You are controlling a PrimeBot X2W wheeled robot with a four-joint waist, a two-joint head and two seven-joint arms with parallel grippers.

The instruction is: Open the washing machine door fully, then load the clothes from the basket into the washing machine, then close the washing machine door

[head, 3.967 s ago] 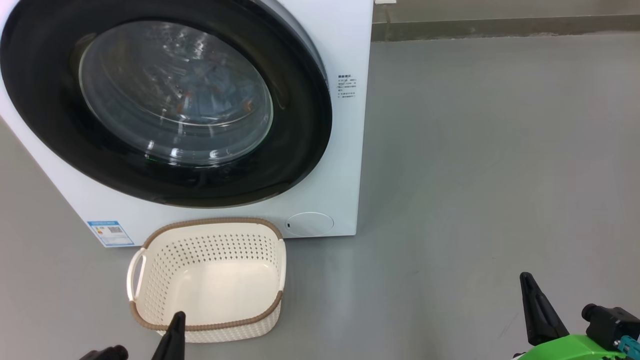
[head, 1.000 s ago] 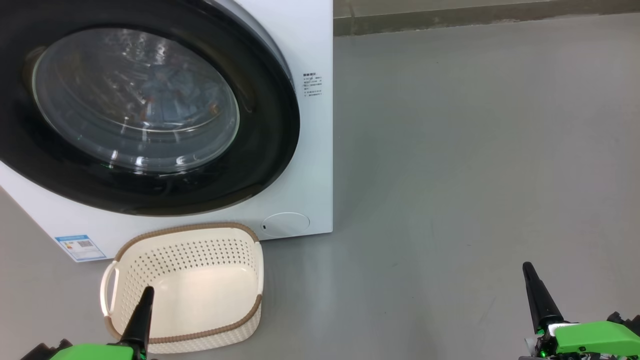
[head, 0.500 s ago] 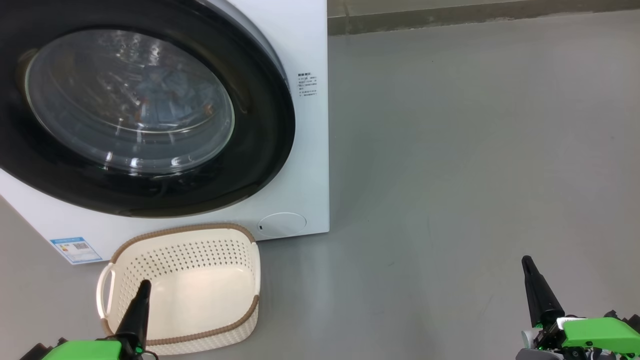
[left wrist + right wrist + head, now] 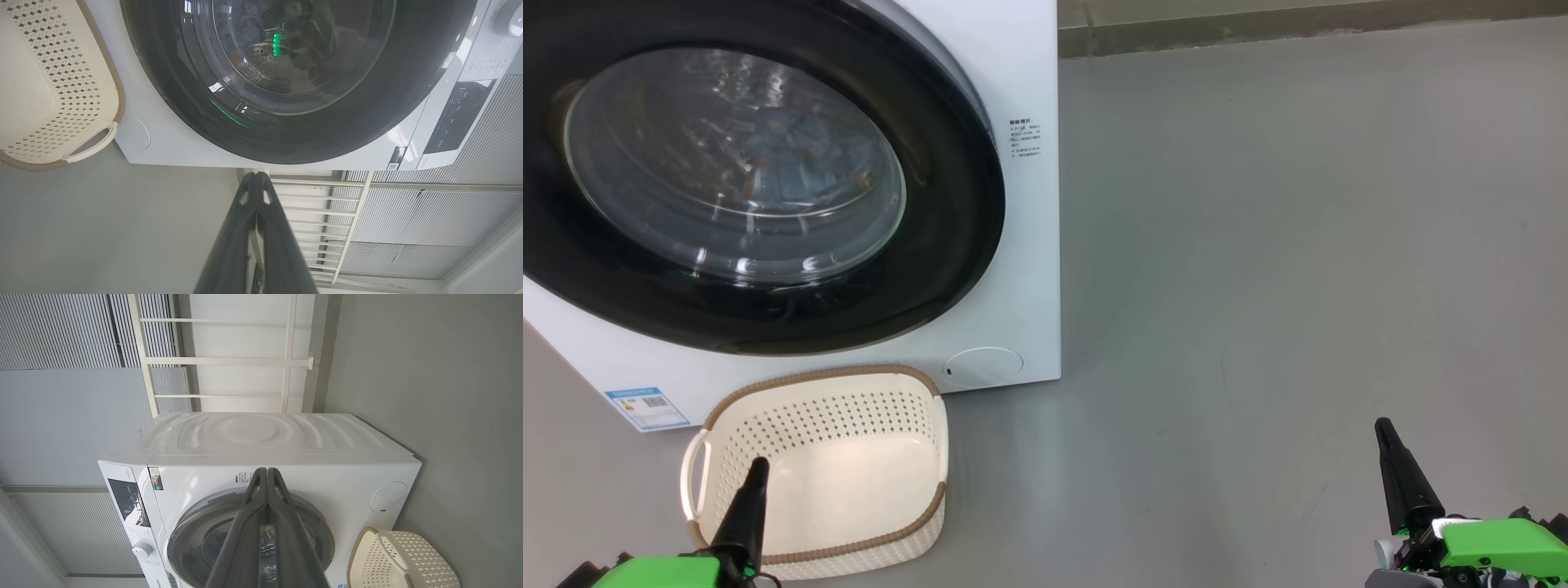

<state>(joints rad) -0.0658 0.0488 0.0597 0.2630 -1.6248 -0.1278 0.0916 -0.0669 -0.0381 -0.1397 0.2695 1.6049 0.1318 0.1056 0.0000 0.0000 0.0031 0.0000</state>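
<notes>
The washing machine point(image 4: 1025, 269) stands at the left, and its door point(image 4: 952, 237) sits flush against the front, black rim all round. Through the glass I see the light-blue clothes point(image 4: 796, 155) lying in the drum. The basket point(image 4: 849, 380) rests on the floor just below the door, with a bare bottom. My left gripper point(image 4: 758, 467) is shut, its tip over the basket's near left part. My right gripper point(image 4: 1383, 428) is shut too, low over bare floor far to the right. In the left wrist view the left gripper point(image 4: 256, 176) points past the machine's lower edge; in the right wrist view the right gripper point(image 4: 267, 471) points at the door.
Grey floor point(image 4: 1298, 245) spreads wide to the machine's right, up to a wall base point(image 4: 1258, 28). A round cap point(image 4: 984, 366) and a blue label point(image 4: 645, 407) mark the machine's lower front. White rails point(image 4: 229, 361) and ribbed panels stand behind the machine.
The whole picture slid slightly left a second ago, so the camera moved. Over the last half second nothing has shifted; both grippers stay shut.
</notes>
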